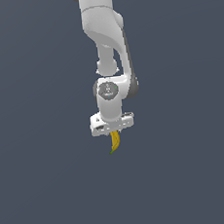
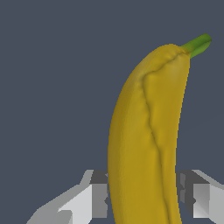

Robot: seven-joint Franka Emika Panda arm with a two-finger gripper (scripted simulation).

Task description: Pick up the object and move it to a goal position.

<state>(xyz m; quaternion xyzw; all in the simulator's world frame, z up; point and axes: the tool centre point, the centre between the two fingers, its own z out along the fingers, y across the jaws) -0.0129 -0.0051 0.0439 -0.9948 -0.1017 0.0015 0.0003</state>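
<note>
- You see the arm (image 1: 107, 36) coming down from the top of the exterior view, its links stacked almost vertically and the wrist pointing straight down.
- Your gripper (image 1: 114, 133) hangs below the white hand block, which sits slightly tilted, lower on the exterior view's left.
- You have the banana (image 1: 114, 142) clamped between the fingers (image 2: 94, 197); in the wrist view they press against its two sides well away from the stem end.
- You can see the banana hanging lengthwise below the gripper, its green stem tip (image 2: 197, 44) pointing away from the hand.
- Around it you see only plain dark grey background, so you cannot tell whether it touches any surface.
</note>
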